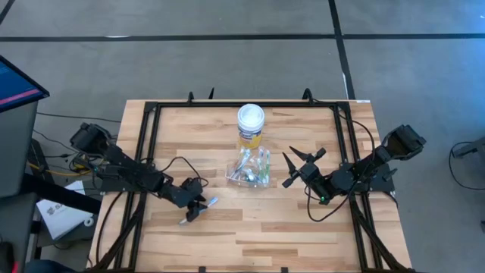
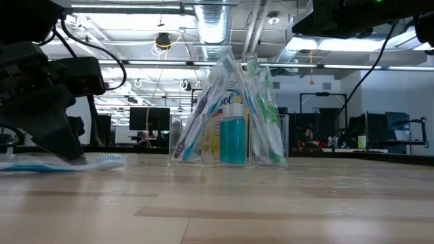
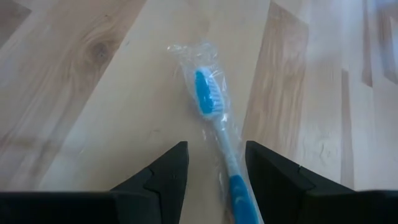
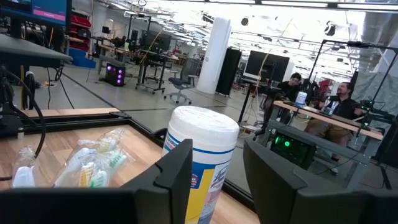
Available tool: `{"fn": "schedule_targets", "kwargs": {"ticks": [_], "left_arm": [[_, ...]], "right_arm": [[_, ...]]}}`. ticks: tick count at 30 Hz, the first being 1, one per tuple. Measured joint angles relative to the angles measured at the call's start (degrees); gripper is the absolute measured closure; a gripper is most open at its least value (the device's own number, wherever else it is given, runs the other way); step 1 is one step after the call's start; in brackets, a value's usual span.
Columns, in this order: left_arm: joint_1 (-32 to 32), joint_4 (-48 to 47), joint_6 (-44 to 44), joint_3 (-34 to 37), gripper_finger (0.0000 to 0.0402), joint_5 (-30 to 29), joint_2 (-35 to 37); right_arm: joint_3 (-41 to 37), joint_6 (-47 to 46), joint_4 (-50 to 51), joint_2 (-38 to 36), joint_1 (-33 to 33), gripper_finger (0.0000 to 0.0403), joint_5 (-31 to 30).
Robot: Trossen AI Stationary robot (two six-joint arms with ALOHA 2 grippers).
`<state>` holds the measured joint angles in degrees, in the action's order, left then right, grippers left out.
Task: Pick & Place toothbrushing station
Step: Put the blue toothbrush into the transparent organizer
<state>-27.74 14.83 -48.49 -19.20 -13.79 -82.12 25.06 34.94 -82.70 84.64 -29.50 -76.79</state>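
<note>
A blue-white toothbrush [image 3: 214, 118] in a clear wrapper lies flat on the wooden table, left of centre [image 1: 201, 210]. My left gripper [image 3: 216, 180] is open and slants down over it, with one finger on either side of the handle. The small clear cup [image 1: 250, 170] stands at the table's middle and holds several wrapped toothbrushes [image 2: 258, 102] that lean against its rim, plus a teal tube [image 2: 233, 139]. My right gripper [image 1: 297, 168] hovers open to the right of the cup, raised and pointing level, with nothing between its fingers. My left gripper comes at the toothbrush's handle [image 3: 239, 190] slanting from above, its fingers lying along the handle. One finger [image 3: 273, 180] stands right beside the wrapper; whether it touches I cannot tell. The toothbrush lies flat on the table.
A yellow jar with a white lid [image 1: 251, 123] stands just behind the cup, and it stands in the middle of the right wrist view [image 4: 202, 155]. A black frame [image 1: 148, 136] runs around the tabletop. Bare wood lies along the near edge. People sit at desks in the room beyond [image 4: 339, 102].
</note>
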Motion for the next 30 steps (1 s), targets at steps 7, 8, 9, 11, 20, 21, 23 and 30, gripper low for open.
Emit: {"fn": "schedule_targets", "kwargs": {"ticks": [7,8,9,11,20,21,23,30], "left_arm": [[0.0,1.6,-0.2,-0.1,0.0243,0.8,-1.4],[0.0,1.5,-0.2,-0.2,0.0243,0.8,-1.4],[0.0,1.5,-0.2,-0.2,0.0246,0.8,-1.4],[0.0,1.4,-0.2,-0.2,0.0257,0.7,-1.6],[0.1,2.1,-0.4,-0.1,0.0373,0.2,-1.7],[0.1,2.3,-0.4,-0.1,0.0386,0.4,-1.8],[0.1,2.5,-0.4,-0.1,0.0394,0.7,-1.7],[0.2,2.5,0.0,0.1,0.0400,1.1,0.1]], "right_arm": [[0.0,0.0,0.0,0.0,0.0,0.0270,0.0],[0.0,0.0,0.0,0.0,0.0,0.0269,0.0],[0.0,0.0,0.0,0.0,0.0,0.0269,0.0],[0.0,0.0,0.0,0.0,0.0,0.0269,0.0],[0.0,0.0,0.0,0.0,0.0,0.0275,0.0],[0.0,0.0,0.0,0.0,0.0,0.0275,0.0],[0.0,0.0,0.0,0.0,0.0,0.0275,0.0],[0.0,0.0,0.4,0.0,0.0,0.0275,0.0]]}}
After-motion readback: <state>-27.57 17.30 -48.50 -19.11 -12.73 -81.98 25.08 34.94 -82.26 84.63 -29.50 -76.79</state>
